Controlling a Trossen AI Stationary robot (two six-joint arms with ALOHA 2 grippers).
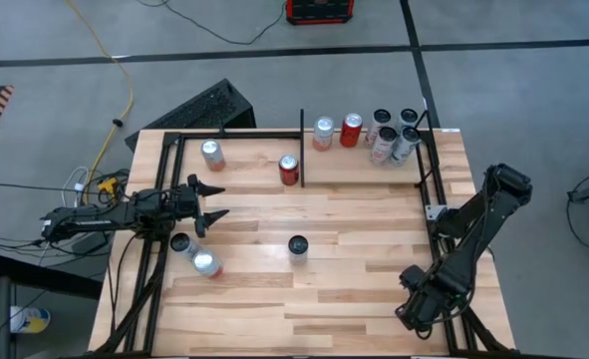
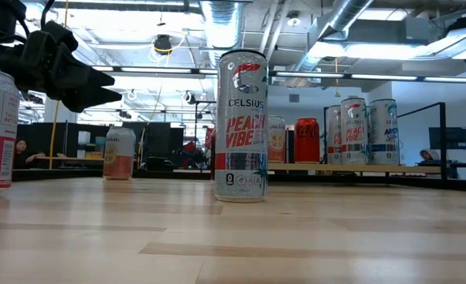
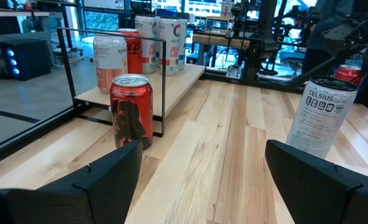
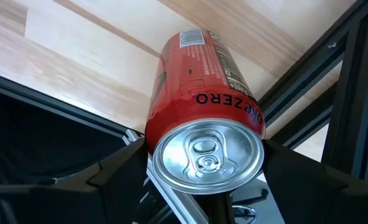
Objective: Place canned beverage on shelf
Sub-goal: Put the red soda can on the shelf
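Several cans (image 1: pixel 389 135) already on shelf (image 1: pixel 443 140). Right gripper (image 4: pixel 202 163) closing on red can (image 4: pixel 199 74), not shelved yet. Left gripper (image 1: pixel 210 202) spread, empty. Five other loose cans left.

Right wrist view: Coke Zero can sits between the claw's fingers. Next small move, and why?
Probably close the fingers on the can. The right claw has the Coke Zero can between its fingers, not yet gripped, near the table's front right corner, while the shelf lies along the far edge. Left claw waits open at the left.
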